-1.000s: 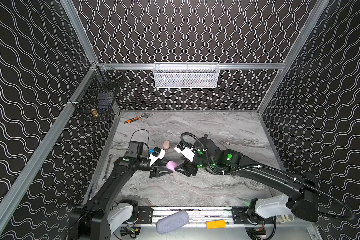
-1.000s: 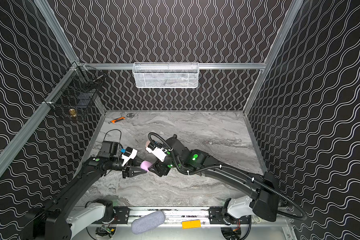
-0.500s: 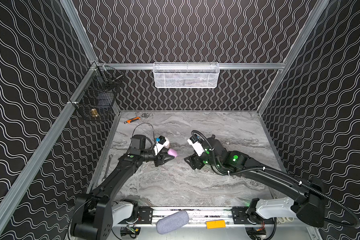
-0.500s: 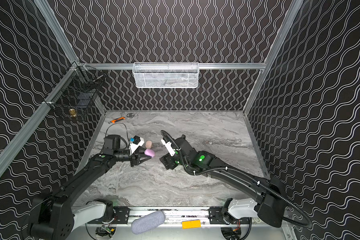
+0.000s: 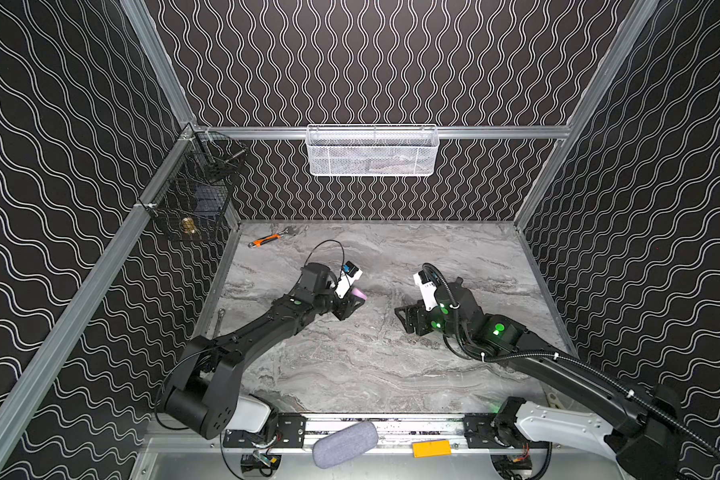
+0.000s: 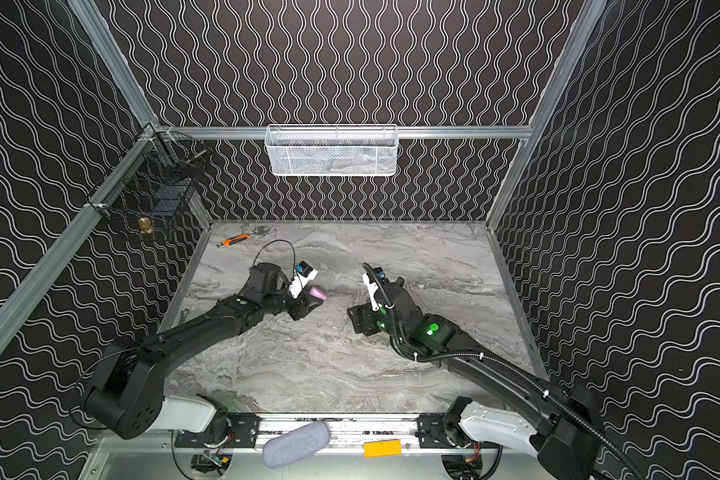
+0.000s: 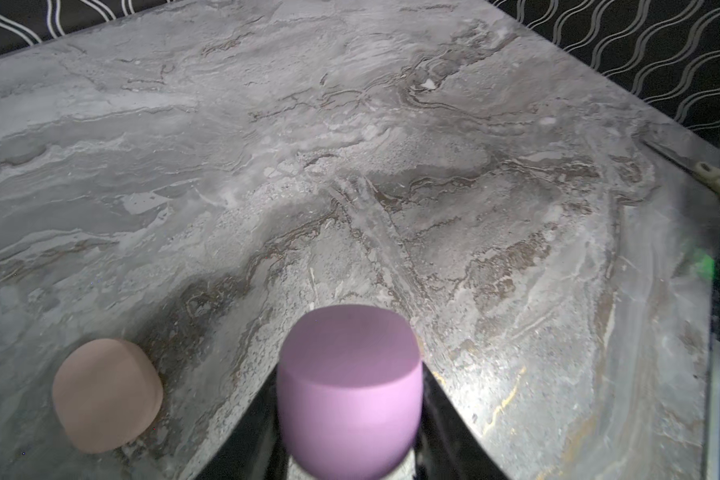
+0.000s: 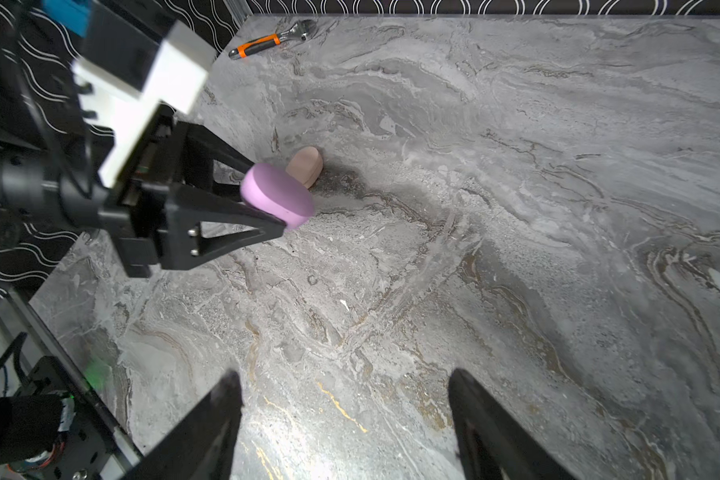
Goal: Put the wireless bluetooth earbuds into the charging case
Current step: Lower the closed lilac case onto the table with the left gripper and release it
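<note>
1. Nearest me, on the front rail, lies a grey padded oblong (image 5: 345,442) with an orange block (image 5: 431,449) beside it.
2. Over the grey marbled bench (image 5: 371,365), my right fingers (image 8: 341,374) stand spread wide with nothing between them, pointing toward the middle of the bench.
3. A little farther, left of the middle, my left fingers (image 8: 262,199) are pinching the lilac charging case (image 7: 350,374). There is 1 finger on each side, and the rounded end juts past the tips. It looks lifted off the bench, with a dark shadow under it. The case seems shut, and I cannot tell where the earbuds are.
4. Just beyond it, a 2nd, beige-pink case (image 7: 107,395) sits on the bench, near the lilac one but not touching it.
5. Well beyond, by the back-left corner, lies a wrench (image 5: 269,239) with an orange handle.
6. Farthest off are a black wire basket (image 5: 192,203) on the left wall and a white mesh basket (image 5: 373,151) on the back rail.
</note>
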Robot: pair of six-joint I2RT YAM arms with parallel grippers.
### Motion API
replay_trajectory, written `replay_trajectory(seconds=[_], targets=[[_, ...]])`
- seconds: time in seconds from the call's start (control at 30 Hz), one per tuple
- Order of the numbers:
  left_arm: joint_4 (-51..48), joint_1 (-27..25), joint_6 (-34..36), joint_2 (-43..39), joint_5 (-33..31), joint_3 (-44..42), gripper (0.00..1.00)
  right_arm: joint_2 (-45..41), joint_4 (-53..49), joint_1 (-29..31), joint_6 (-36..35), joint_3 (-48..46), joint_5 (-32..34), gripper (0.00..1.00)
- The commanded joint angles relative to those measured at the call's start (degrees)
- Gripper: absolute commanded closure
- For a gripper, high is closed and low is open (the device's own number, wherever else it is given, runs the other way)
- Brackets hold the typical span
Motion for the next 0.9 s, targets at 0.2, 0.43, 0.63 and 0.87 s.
replay_trajectory(seconds=[0.2, 0.43, 0.63, 0.87], targets=[[9.79, -3.73, -9.90, 6.70, -16.99, 0.30, 0.55, -4.07, 1.33, -0.09, 2.90, -2.63, -0.14, 0.20], [12.86, -3.89, -13.63, 12.59, -17.43, 0.60, 0.57, -4.34, -1.47, -0.10, 3.29, -1.36, -0.31, 0.20], [13.45, -3.89, -14.15, 16.12, -17.93, 1.47, 0.57, -5.63, -0.52, -0.13, 3.34, -2.63, -0.30, 0.20], [13.50, -3.89, -13.76, 18.46, -18.61, 2.14, 0.57, -5.92, -0.18, -0.08, 3.59, -2.83, -0.24, 0.20]])
